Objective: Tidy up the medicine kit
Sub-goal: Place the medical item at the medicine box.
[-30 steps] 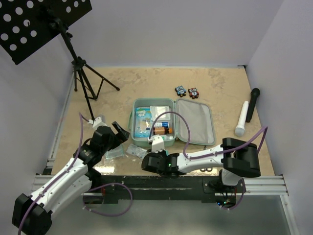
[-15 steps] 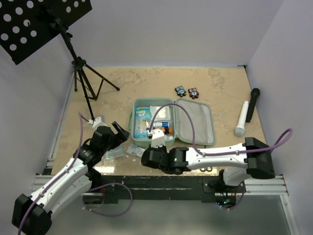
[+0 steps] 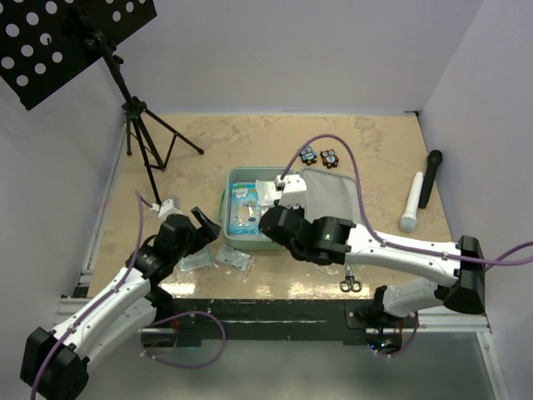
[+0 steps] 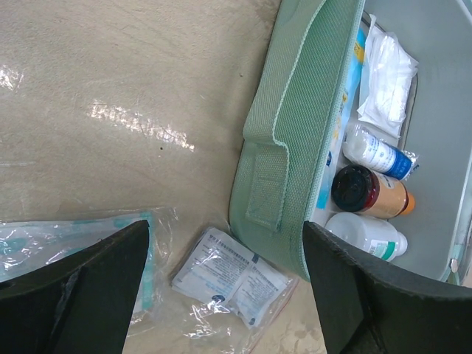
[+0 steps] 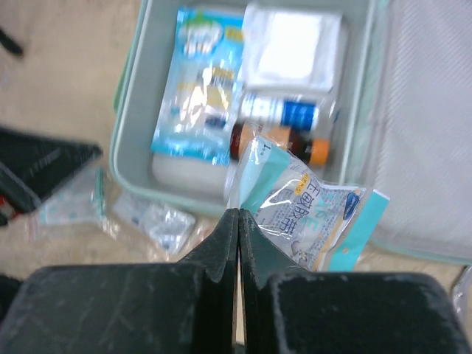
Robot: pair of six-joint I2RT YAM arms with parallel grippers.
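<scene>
Top view: the medicine kit (image 3: 225, 212) lies open mid-table, lid flat on its right; the right arm reaches over it; a packet (image 3: 234, 259) lies just before its near wall. Left wrist view: left gripper (image 4: 221, 295) spread wide, empty, above that packet. Right wrist view: right gripper (image 5: 238, 221) pressed together, pinching a teal sachet (image 5: 310, 214) by its edge over the kit.

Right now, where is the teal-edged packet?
Right wrist view: the teal-edged packet hangs pinched in the right pincer over the open medicine kit, partly hiding the amber bottle.
</scene>
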